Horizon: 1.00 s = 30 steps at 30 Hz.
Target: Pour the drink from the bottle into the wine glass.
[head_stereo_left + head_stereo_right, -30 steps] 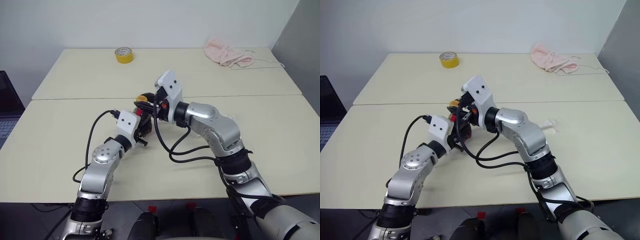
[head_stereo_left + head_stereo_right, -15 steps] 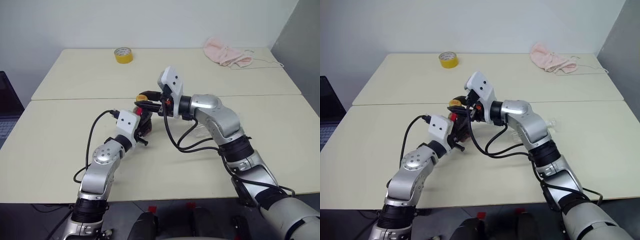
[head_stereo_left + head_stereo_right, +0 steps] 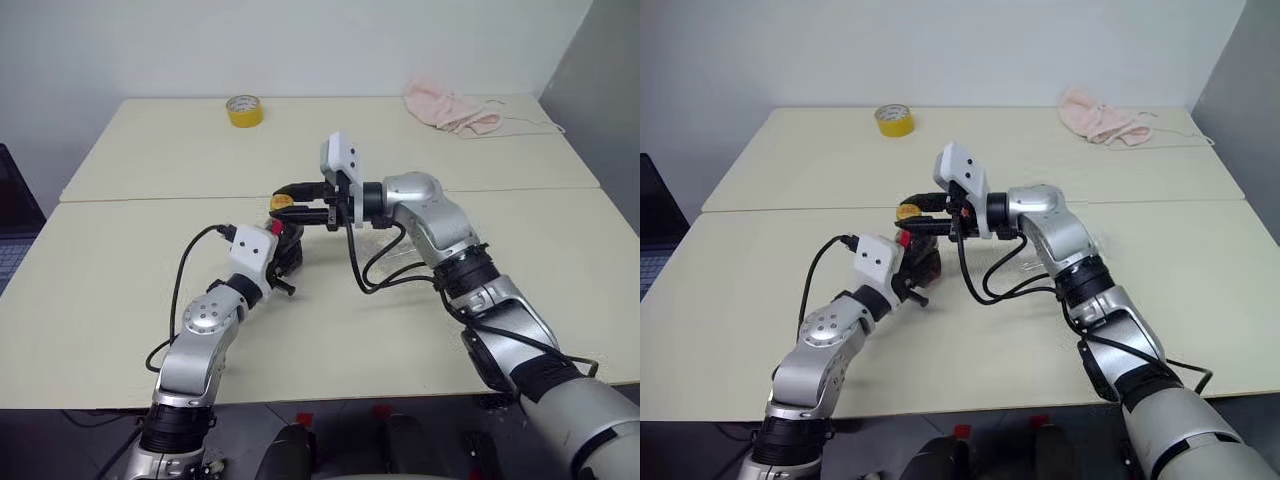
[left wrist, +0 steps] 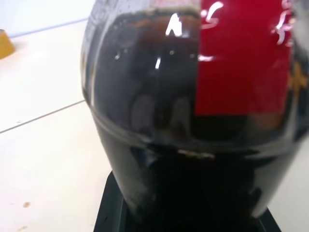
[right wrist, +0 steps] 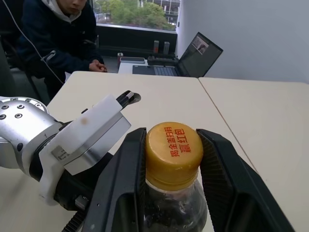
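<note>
1. A small clear plastic bottle (image 3: 919, 250) with a rounded body and a red label stands upright near the middle of the cream table (image 3: 1200, 300), just on the near side of the seam between its two tops.
2. The dark, almost black drink (image 4: 145, 121) fills the body of the bottle up to its shoulder.
3. The left gripper (image 3: 920, 268), reaching in from the near edge, is clenched around the bottle's lower body.
4. The right gripper (image 5: 174, 159) lies level above it, its two black fingers (image 5: 123, 174) pressed against either side of the bottle's yellow screw cap (image 5: 174, 147), which bears red lettering.
5. A yellow tape roll (image 3: 246, 110) sits toward the far left corner of the table; a crumpled pink cloth (image 3: 450, 108) lies toward the far right corner.
6. A person in a dark top (image 5: 53, 34) sits beyond the table beside an open laptop (image 5: 200, 53).
</note>
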Each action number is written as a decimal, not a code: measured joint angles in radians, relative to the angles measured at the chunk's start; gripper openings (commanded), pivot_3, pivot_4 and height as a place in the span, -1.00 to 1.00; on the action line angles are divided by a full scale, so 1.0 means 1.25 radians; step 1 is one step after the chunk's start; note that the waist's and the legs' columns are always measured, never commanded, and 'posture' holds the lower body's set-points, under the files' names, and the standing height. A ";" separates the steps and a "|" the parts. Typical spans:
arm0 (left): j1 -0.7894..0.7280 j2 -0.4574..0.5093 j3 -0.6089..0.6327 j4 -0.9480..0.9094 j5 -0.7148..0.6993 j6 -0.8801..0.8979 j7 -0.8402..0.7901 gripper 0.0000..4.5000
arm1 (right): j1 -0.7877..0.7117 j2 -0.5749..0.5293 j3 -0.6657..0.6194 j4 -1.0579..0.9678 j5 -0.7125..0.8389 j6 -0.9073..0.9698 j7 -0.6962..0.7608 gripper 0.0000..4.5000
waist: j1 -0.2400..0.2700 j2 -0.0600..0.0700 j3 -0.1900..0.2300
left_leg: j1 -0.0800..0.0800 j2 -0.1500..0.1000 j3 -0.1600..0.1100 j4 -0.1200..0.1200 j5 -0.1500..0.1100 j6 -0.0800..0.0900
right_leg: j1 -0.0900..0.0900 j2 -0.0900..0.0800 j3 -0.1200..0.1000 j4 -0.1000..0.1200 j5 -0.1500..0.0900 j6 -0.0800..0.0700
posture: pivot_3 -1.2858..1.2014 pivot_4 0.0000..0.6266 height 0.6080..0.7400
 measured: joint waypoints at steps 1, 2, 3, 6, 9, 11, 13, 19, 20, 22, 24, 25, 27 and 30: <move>0.001 0.000 0.000 0.000 0.000 0.000 0.000 -0.64 | -0.001 0.002 -0.001 0.007 0.000 -0.005 0.002 -0.44 | 0.000 0.000 0.000 | 0.000 0.000 0.000 0.000 0.000 0.000 | 0.000 0.000 0.000 0.000 0.000 0.000 | 0.03 -0.52 1.00; 0.003 0.000 0.000 0.000 0.000 0.001 0.000 -0.64 | -0.001 0.003 -0.001 0.011 -0.001 -0.009 0.004 -0.44 | 0.000 0.000 0.000 | 0.000 -0.001 0.000 0.000 0.000 0.000 | 0.000 -0.001 0.000 0.000 0.000 0.000 | 0.03 -0.52 1.00; 0.004 0.000 0.000 0.000 0.000 0.001 0.000 -0.64 | 0.000 0.004 -0.001 0.014 -0.001 -0.011 0.006 -0.28 | 0.000 0.000 0.000 | -0.001 -0.001 0.000 0.001 0.000 0.000 | 0.000 -0.001 0.000 0.000 0.000 0.000 | 0.03 -0.52 1.00; 0.010 0.000 0.001 -0.001 -0.004 0.006 -0.001 -0.65 | 0.005 -0.007 -0.004 -0.002 -0.015 -0.014 -0.008 0.19 | 0.002 0.000 0.000 | -0.001 -0.001 0.000 0.001 0.000 0.000 | 0.000 -0.001 0.000 0.000 0.000 0.000 | 0.03 -0.52 1.00; 0.017 0.000 0.010 -0.001 -0.004 0.012 0.001 -0.65 | 0.041 -0.020 -0.018 -0.046 -0.028 0.009 -0.044 0.66 | 0.002 0.000 0.000 | -0.001 -0.001 0.000 0.001 0.000 0.000 | 0.000 -0.001 0.000 0.000 0.000 0.000 | 0.03 -0.52 1.00; 0.022 0.000 0.011 -0.005 -0.004 0.012 0.006 -0.65 | 0.071 -0.029 -0.024 -0.091 -0.034 0.041 -0.072 0.66 | 0.001 0.000 0.000 | -0.001 -0.001 0.000 0.001 0.000 0.000 | 0.000 -0.001 0.000 0.000 0.000 0.000 | 0.03 -0.52 1.00; 0.026 -0.001 0.012 -0.011 -0.003 0.012 0.010 -0.65 | 0.102 -0.030 -0.028 -0.154 -0.034 0.087 -0.101 0.66 | 0.001 0.000 0.000 | -0.001 -0.001 0.000 0.001 0.000 0.000 | 0.000 -0.001 0.000 0.000 0.000 0.000 | 0.03 -0.52 1.00; 0.028 -0.005 0.013 -0.018 0.000 0.011 0.033 -0.65 | 0.242 0.015 -0.049 -0.441 -0.007 0.290 -0.269 0.66 | 0.001 0.000 0.000 | -0.001 0.000 0.000 0.000 0.000 0.000 | -0.001 -0.001 0.001 0.001 0.000 0.000 | 0.03 -0.52 1.00; 0.029 -0.006 0.013 -0.018 0.000 0.011 0.036 -0.65 | 0.261 0.027 -0.046 -0.478 -0.004 0.324 -0.293 0.66 | 0.001 0.000 0.000 | -0.001 0.000 0.000 0.001 0.000 0.000 | -0.001 -0.001 0.001 0.002 0.000 0.000 | 0.03 -0.52 1.00; 0.030 -0.006 0.012 -0.019 0.000 0.011 0.041 -0.65 | 0.272 0.044 -0.045 -0.514 0.000 0.365 -0.321 0.66 | 0.002 0.000 0.000 | -0.001 -0.001 0.000 0.001 0.000 0.000 | -0.002 -0.001 0.001 0.003 0.000 0.000 | 0.03 -0.52 1.00; 0.033 -0.006 0.012 -0.019 0.000 0.011 0.044 -0.65 | 0.273 0.064 -0.043 -0.550 0.003 0.395 -0.354 0.66 | 0.002 0.000 0.000 | -0.001 -0.001 0.000 0.001 0.000 0.000 | -0.002 -0.001 0.001 0.003 0.000 0.000 | 0.03 -0.52 1.00; 0.033 -0.006 0.012 -0.019 0.000 0.011 0.044 -0.65 | 0.272 0.075 -0.039 -0.558 0.003 0.403 -0.366 0.66 | 0.002 0.000 0.000 | -0.001 -0.001 0.000 0.001 0.000 0.000 | -0.002 0.000 0.001 0.003 0.000 0.000 | 0.03 -0.52 1.00; 0.033 -0.006 0.012 -0.019 0.001 0.011 0.045 -0.65 | 0.272 0.098 -0.029 -0.559 -0.002 0.413 -0.396 0.66 | 0.001 0.000 0.000 | -0.001 -0.001 0.000 0.000 0.000 0.000 | -0.002 0.000 0.001 0.003 0.000 0.000 | 0.03 -0.52 1.00; 0.033 -0.006 0.011 -0.019 0.003 0.011 0.045 -0.65 | 0.265 0.114 -0.027 -0.556 -0.007 0.425 -0.434 0.66 | 0.001 0.000 0.000 | -0.001 -0.001 0.000 0.001 0.000 0.000 | -0.002 -0.001 0.001 0.003 0.000 0.000 | 0.03 -0.52 1.00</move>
